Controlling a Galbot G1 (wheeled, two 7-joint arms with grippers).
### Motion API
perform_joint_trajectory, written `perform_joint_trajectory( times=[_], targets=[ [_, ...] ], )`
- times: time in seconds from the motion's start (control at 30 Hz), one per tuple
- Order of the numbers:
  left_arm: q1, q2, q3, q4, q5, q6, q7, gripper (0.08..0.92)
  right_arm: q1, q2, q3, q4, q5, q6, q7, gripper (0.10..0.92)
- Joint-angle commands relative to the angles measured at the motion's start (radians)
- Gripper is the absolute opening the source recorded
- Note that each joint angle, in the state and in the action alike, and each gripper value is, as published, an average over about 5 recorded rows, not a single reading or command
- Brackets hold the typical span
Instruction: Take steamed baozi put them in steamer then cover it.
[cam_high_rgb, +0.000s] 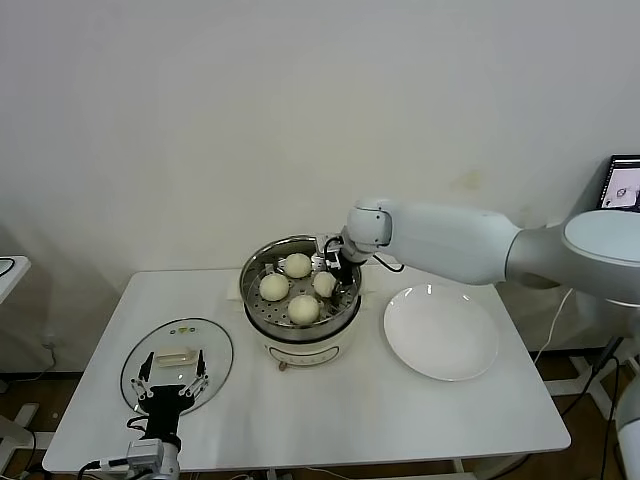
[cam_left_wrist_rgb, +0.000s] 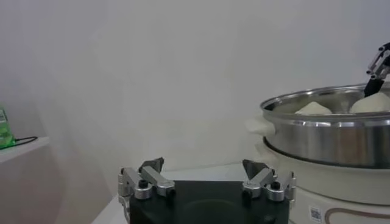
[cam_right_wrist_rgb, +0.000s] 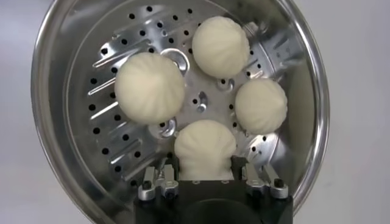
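Observation:
The steamer (cam_high_rgb: 252, 278) stands at the middle of the white table, its perforated tray (cam_right_wrist_rgb: 122, 140) holding several steamed baozi. My right gripper (cam_high_rgb: 330, 270) reaches into the pot from the right, and its fingers are opening around the nearest baozi (cam_right_wrist_rgb: 205, 146), which rests on the tray. Three more baozi (cam_right_wrist_rgb: 149, 87) (cam_right_wrist_rgb: 220, 46) (cam_right_wrist_rgb: 261, 105) lie loose around it. The cover (cam_high_rgb: 205, 350), a glass lid with a whitish handle (cam_high_rgb: 173, 356), lies flat at the front left. My left gripper (cam_high_rgb: 172, 388) hovers open over the cover's near edge, empty.
A flat white plate (cam_high_rgb: 441, 332) sits bare to the right of the steamer. From the left wrist, the steamer's steel wall (cam_left_wrist_rgb: 329, 143) rises close by on its white base. A screen (cam_high_rgb: 625, 183) stands beyond the table's far right.

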Motion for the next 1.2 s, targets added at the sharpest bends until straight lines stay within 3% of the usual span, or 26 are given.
perform_joint_trajectory(
  times=[0.03,0.23,0.33,0.6,0.83,1.2],
  targets=[
    [0.0,0.001,-0.001,0.0,0.0,0.001,-0.001,0.823,0.0,-0.002,0.005,-0.001,-0.013,0.001,-0.005,0.606],
    [-0.001,0.002,-0.002,0.004,0.0,0.001,-0.001,0.823,0.025,-0.015,0.011,0.019,-0.007,0.0,-0.009,0.771],
    [-0.002,0.005,-0.003,0.007,-0.002,0.002,-0.002,0.823,0.049,-0.027,0.022,0.038,0.001,0.0,-0.009,0.814],
    [-0.018,0.03,-0.021,0.023,-0.024,0.009,-0.005,0.823,0.129,-0.111,0.083,0.115,0.048,-0.012,0.037,0.823],
    [-0.027,0.053,-0.031,0.056,-0.031,0.001,-0.01,0.823,0.09,-0.283,0.213,0.252,0.076,-0.03,0.2,0.823],
    [-0.069,0.102,-0.045,0.14,0.082,-0.065,-0.045,0.823,-0.499,-0.575,0.827,0.539,-0.003,0.027,0.595,0.823]
  ],
)
